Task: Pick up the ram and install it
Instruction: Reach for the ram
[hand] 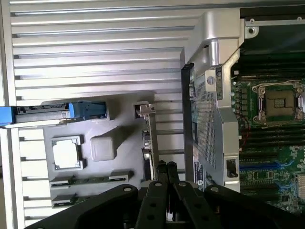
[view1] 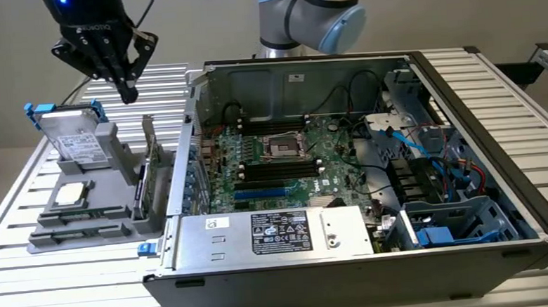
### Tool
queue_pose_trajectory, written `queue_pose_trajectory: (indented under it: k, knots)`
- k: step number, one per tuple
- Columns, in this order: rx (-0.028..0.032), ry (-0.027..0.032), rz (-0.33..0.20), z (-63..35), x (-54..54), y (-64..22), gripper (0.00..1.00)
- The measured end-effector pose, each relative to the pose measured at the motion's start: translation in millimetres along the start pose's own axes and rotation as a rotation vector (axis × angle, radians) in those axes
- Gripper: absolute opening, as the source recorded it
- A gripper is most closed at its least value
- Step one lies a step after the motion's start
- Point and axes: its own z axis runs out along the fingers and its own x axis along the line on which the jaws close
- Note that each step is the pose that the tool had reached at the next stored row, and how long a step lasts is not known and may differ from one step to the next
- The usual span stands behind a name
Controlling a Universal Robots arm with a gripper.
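Observation:
Two ram sticks (hand: 90, 180) lie flat in the front grooves of a grey holder (view1: 44, 236), thin green boards with dark chips; the second stick (hand: 71, 199) lies beside the first. In the exterior view they show as narrow strips (view1: 82, 215). My gripper (view1: 127, 93) hangs well above the holder's back end, near the upright expansion card (view1: 150, 156), fingers shut together on nothing. In the wrist view the gripper (hand: 167, 168) points down over the expansion card (hand: 147, 143), apart from the ram. The open computer case holds the motherboard (view1: 299, 173) with black memory slots (view1: 275, 169).
The holder also carries a hard drive with blue tabs (view1: 71, 136) and a square silver processor chip (hand: 66, 153). The case wall (hand: 209, 119) stands close beside the holder. A power supply (view1: 273, 234) and cables (view1: 443, 152) sit inside the case. Everything rests on a slatted metal table (view1: 5, 210).

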Motion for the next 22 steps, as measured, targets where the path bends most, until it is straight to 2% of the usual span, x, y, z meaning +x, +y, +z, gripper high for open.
queue_pose_trajectory:
  k: [10, 14, 18, 22]
  knots:
    - [0.0000, 0.0000, 0.000, 4.3, 45.6, -3.5, 0.10]
    - [-0.0001, -0.0001, 0.000, 5.4, 63.7, -7.3, 0.10]
    - [-0.0001, -0.0001, 0.000, 5.8, 78.2, -15.9, 0.10]
    - [-0.0015, 0.0001, 0.000, 6.3, 83.4, -31.0, 0.10]
